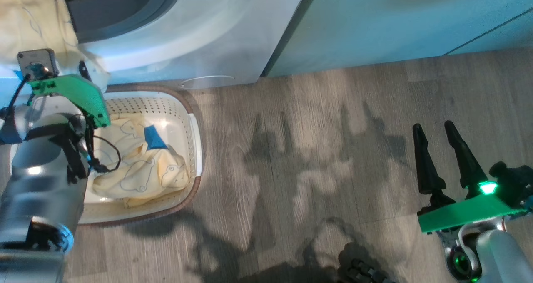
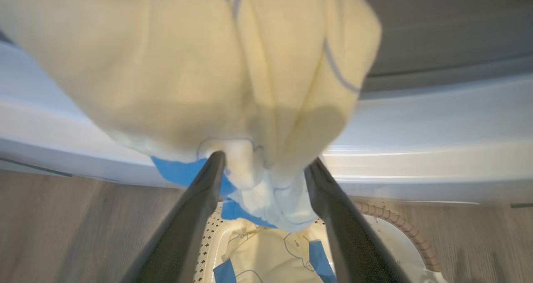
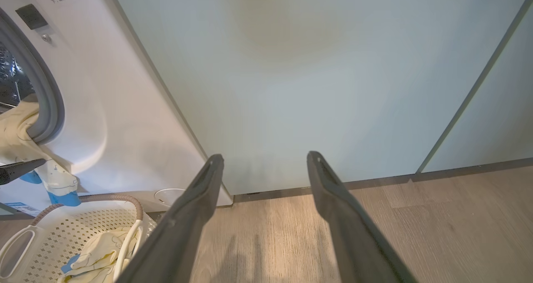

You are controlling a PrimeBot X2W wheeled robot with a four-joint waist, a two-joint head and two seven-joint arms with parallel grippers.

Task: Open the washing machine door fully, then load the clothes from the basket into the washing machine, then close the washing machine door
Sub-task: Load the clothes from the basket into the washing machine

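Left gripper (image 2: 266, 158) stands wide open, its fingers on either side of the low end of a garment (image 2: 187, 66) that hangs out of the washing machine (image 1: 200, 29) mouth, over the grey ring (image 3: 50, 104). That wrist view is blurred, so I cannot tell whether either finger touches the cloth. Nothing grips it, so the hanging weight may drag it out, down into the basket (image 1: 158, 104) just below or onto the floor (image 1: 312, 150). Left draped like this, it would also catch in the seal when the door shuts. It is soft, pale yellow, with bear outlines and blue patches, like the clothes (image 1: 137, 166) crumpled in the basket. Right gripper (image 1: 434, 125) hovers wide and empty, well apart, before the cabinet (image 1: 395, 21).
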